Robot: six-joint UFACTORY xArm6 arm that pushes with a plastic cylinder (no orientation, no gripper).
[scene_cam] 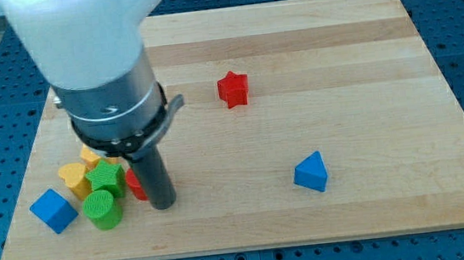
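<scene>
our rod stands upright, my tip (164,205) touching a red block (136,184) beside the green cylinder (102,209); no claw shows.

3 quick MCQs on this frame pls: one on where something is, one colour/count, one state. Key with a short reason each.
1. Where is my tip relative to the block cluster?
A. At the cluster's right edge, beside a partly hidden red block
B. Touching the blue triangular block
C. At the view's top right corner

2. How many blue blocks show?
A. One
B. Two
C. Three

3. What state is the red star block in?
A. Stacked on another block
B. Pressed against the rod
C. Alone on the board, touching nothing

Key:
1 A: the rod ends just right of the cluster, the red block half hidden behind it.
2 B: the blue cube at the view's lower left plus the blue triangular block on the right.
3 C: bare wood surrounds it, clear of rod and blocks.
</scene>
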